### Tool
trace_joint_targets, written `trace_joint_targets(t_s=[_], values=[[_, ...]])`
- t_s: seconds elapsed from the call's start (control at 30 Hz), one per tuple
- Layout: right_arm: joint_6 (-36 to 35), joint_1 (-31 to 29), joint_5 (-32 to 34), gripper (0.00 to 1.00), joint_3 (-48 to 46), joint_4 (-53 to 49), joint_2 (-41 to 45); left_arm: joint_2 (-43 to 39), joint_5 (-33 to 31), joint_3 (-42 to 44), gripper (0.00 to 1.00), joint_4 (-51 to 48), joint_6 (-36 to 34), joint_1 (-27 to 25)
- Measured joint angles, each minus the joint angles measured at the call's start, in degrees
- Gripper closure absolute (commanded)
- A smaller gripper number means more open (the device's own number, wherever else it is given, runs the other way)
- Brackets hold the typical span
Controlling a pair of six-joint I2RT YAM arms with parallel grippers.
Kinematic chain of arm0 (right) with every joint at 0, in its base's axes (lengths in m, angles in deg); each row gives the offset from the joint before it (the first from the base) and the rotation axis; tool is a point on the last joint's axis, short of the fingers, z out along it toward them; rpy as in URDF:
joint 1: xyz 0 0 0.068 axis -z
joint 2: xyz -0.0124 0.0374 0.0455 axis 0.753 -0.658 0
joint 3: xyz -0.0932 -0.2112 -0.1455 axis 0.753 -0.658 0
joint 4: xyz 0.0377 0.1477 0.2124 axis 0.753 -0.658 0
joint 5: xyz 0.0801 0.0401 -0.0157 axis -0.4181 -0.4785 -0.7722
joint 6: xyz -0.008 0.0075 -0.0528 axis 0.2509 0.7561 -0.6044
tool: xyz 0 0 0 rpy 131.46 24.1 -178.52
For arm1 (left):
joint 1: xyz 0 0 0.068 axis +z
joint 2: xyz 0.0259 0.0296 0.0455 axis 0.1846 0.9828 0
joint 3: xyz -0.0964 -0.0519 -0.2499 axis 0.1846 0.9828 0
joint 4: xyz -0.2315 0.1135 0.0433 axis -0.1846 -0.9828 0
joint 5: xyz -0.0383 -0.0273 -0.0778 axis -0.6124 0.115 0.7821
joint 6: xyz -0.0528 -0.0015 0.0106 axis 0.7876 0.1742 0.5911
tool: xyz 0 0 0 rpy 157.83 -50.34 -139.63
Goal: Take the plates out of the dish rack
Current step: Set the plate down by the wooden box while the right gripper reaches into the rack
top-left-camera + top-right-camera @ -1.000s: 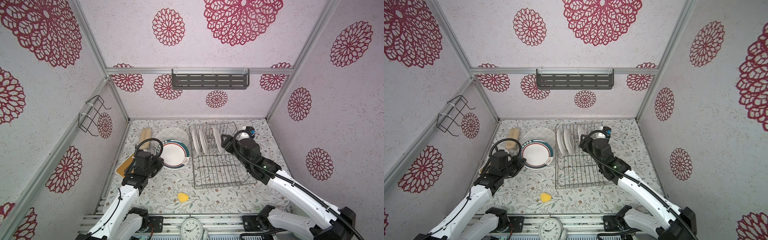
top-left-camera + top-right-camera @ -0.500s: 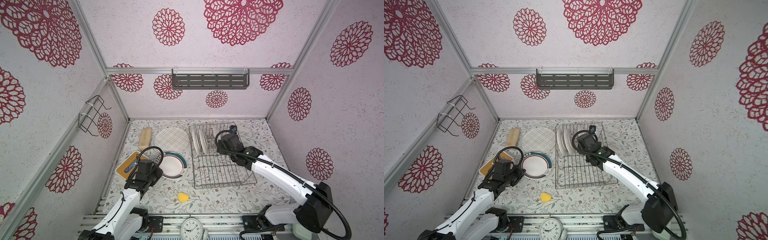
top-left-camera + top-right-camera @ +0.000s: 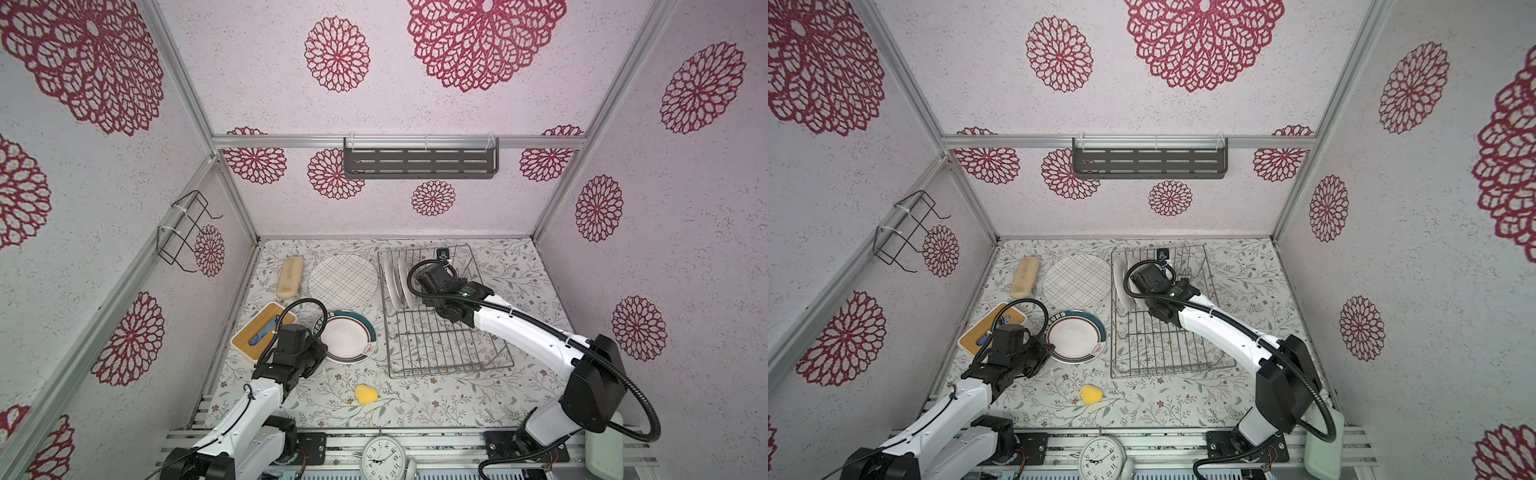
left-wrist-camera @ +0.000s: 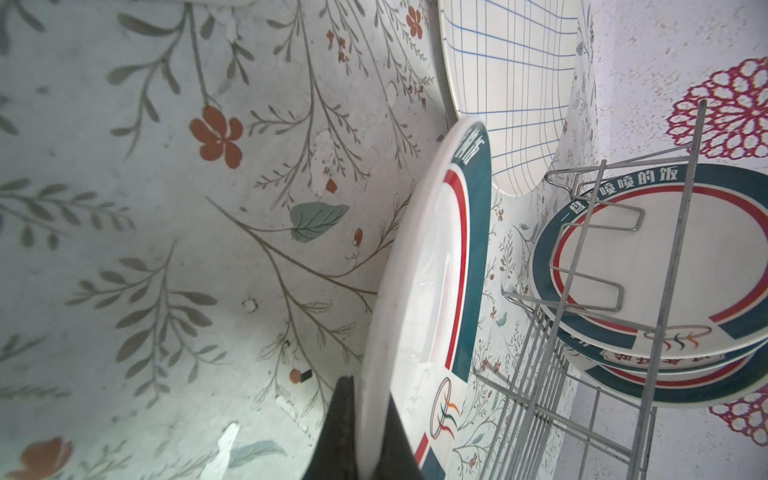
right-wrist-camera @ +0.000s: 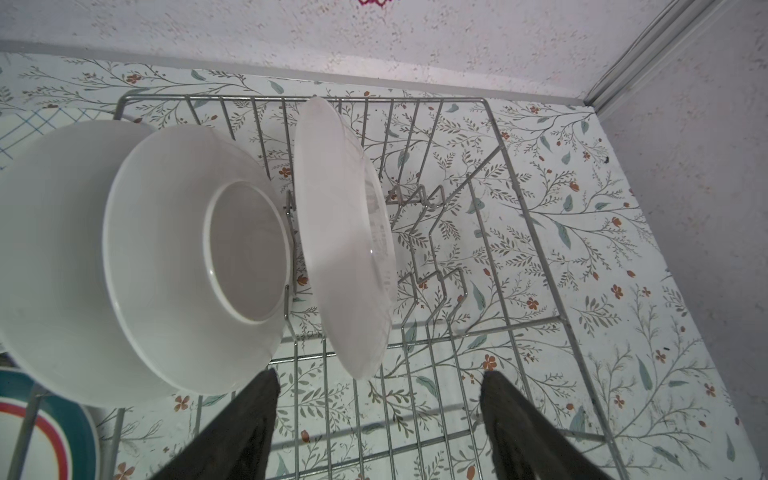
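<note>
Floral tabletop (image 3: 415, 399), rosette walls (image 3: 478, 216); left pincer (image 4: 368, 399) clenches a green-rimmed plate (image 4: 432, 266), right pincer (image 5: 379, 376) gapes.

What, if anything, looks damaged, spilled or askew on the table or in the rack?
Nothing spilled or broken. The floral table covering shows white flaked patches, seen in the left wrist view. The three white ceramic plates in the silver wire dish rack stand on edge between the prongs, as they should.

A mock kitchen in a robot test booth: aluminium frame posts (image 3: 231, 195) hold panels (image 3: 249, 75) papered with red rosettes (image 3: 336, 54), a floral tabletop (image 3: 415, 399) carries a dish rack (image 3: 440, 345) and a green-rimmed plate (image 3: 349, 340), and robot arms (image 3: 257, 407) mount on the near rail (image 3: 436, 440).
</note>
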Motion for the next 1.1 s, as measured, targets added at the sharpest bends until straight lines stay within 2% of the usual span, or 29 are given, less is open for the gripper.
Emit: trace_joint_targets(t_s=[0.27, 0.87, 1.1], values=[[-1.4, -0.5, 3.7, 0.24, 3.5, -1.3, -5.5, 1.1, 1.3, 1.0, 1.00, 2.7, 0.7, 0.0], [-3.8, -0.6, 9.2, 0.32, 6.8, -1.4, -14.5, 2.7, 2.3, 3.7, 0.77, 5.4, 1.6, 0.0], [-4.2, -0.6, 10.6, 0.34, 6.9, -1.4, -15.2, 2.6, 2.0, 3.8, 0.62, 4.8, 1.3, 0.0]])
